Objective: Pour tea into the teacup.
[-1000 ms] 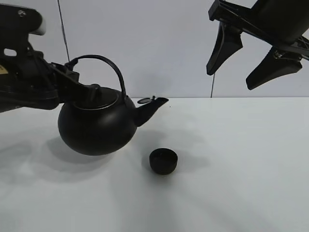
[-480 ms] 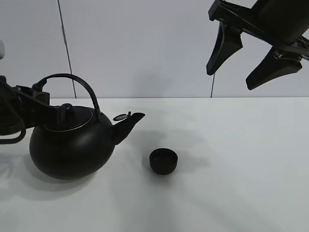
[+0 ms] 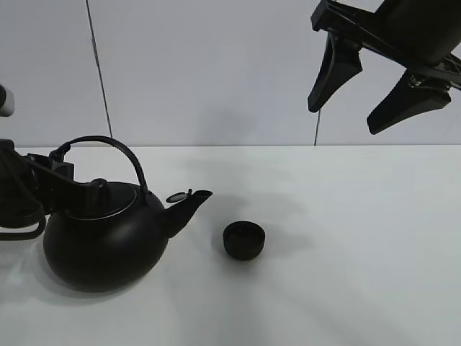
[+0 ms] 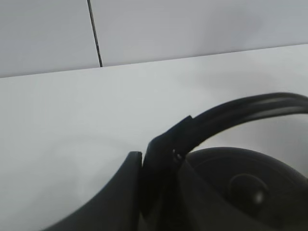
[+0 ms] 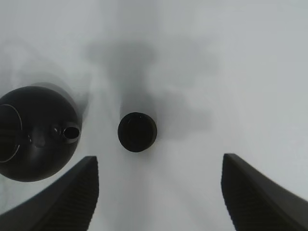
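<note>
The black kettle sits upright at the left and seems to rest on the white table. Its spout points right toward the teacup, a tiny black cup a short gap away. My left gripper is shut on the left end of the kettle's arched handle; the left wrist view shows the clamp above the lid. My right gripper hangs high at the upper right, open and empty. From above it sees the teacup and the kettle.
A grey wall with two dark vertical seams backs the table. The table's right half shows only soft shadows.
The kettle has moved left and down from a raised position near the teacup to table level, still held by my left gripper. The right arm has not moved.
</note>
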